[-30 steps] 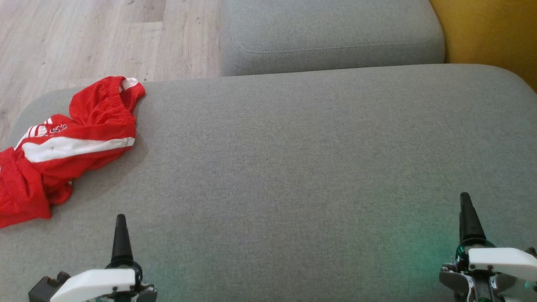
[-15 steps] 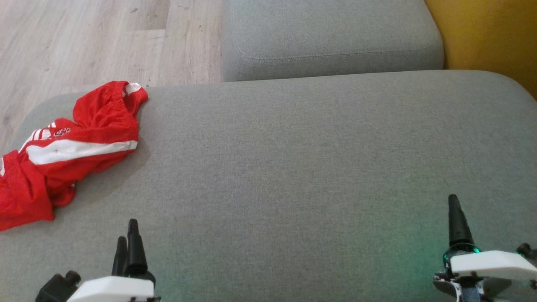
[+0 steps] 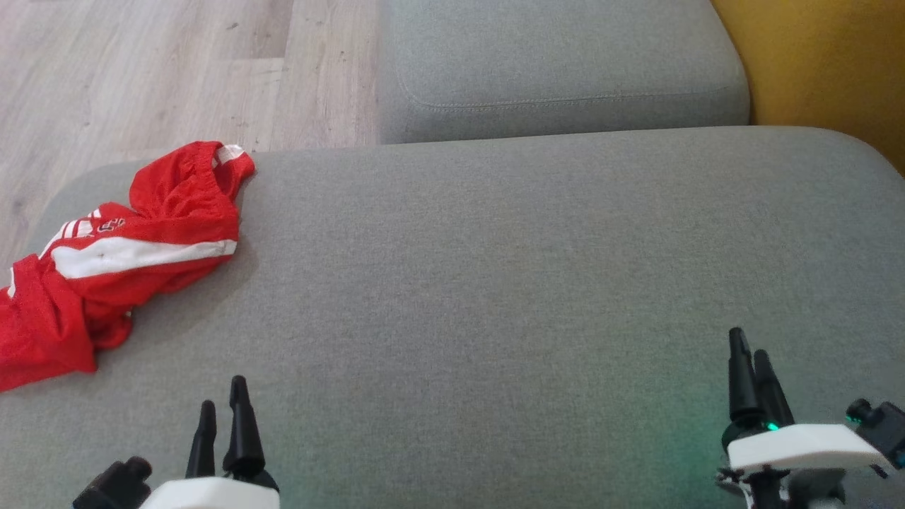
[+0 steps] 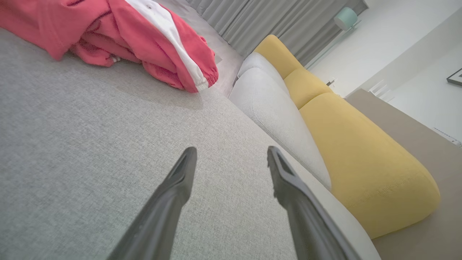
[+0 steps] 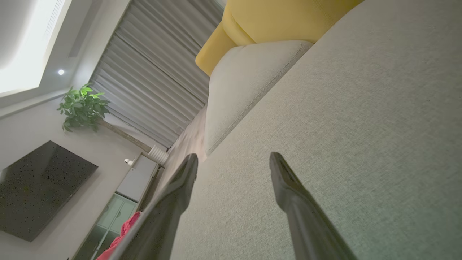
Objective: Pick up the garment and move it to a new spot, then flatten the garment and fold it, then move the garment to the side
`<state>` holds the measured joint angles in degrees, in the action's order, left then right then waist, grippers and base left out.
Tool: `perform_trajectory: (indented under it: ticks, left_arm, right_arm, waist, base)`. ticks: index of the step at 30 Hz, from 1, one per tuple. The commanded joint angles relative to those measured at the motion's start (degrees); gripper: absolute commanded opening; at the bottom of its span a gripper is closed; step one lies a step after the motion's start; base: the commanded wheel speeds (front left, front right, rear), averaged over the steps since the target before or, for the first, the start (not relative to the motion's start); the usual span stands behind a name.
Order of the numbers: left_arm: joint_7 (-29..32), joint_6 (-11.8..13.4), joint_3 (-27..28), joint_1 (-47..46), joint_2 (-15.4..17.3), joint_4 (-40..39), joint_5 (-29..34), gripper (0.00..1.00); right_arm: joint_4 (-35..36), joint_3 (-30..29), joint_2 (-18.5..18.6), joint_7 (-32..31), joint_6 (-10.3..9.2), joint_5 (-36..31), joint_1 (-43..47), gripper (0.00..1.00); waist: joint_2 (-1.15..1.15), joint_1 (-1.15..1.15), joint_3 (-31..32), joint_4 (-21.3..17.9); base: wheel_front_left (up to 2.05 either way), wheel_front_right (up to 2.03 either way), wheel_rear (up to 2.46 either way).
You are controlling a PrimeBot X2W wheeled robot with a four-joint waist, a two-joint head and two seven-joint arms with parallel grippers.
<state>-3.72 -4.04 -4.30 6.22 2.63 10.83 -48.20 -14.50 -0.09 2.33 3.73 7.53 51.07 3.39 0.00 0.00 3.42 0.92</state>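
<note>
Soft even daylight, faint shadows, green glow, wide-angle wrist distortion

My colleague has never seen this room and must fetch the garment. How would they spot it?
Start at the big grey cushion in front of the robot and go to its far-left corner, by the wooden floor. The garment lies crumpled there: bright red with a broad white band, against plain grey upholstery.

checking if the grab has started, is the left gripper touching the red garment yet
Apart. The head view shows a bare stretch of gray cushion between the left gripper and the garment. The gripper is open and holds nothing.
</note>
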Motion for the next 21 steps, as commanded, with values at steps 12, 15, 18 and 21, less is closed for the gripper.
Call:
perform_trajectory:
  ticks: [12, 15, 18, 21]
  left_arm:
    - [-2.6, 0.6, -1.2, 0.0, 0.7, -2.6, 10.1, 1.00]
    - [-3.2, 0.6, -1.5, 0.3, 0.7, -2.6, 12.1, 1.00]
    - [-3.7, 0.7, -1.7, 0.6, 0.8, -2.6, 14.2, 1.00]
    - [-4.2, 0.9, -1.9, 0.9, 0.9, -2.5, 16.3, 1.00]
  right_arm:
    - [1.8, 3.4, 0.3, 2.7, -0.03, -11.3, -0.3, 1.00]
    - [1.8, 3.8, 0.4, 3.2, -0.03, -13.6, -0.2, 1.00]
    - [1.7, 4.2, 0.4, 3.7, -0.03, -15.9, -0.1, 1.00]
    - [1.6, 4.5, 0.4, 4.2, -0.03, -18.2, 0.0, 1.00]
  waist:
    - [0.00, 0.00, 0.7, 0.2]
    - [0.00, 0.00, 0.8, 0.2]
    - [0.00, 0.00, 0.9, 0.3]
    - [0.00, 0.00, 1.1, 0.3]
  base:
    - [0.00, 0.00, 0.00]
    - [0.00, 0.00, 0.00]
    - [0.00, 0.00, 0.00]
    - [0.00, 0.00, 0.00]
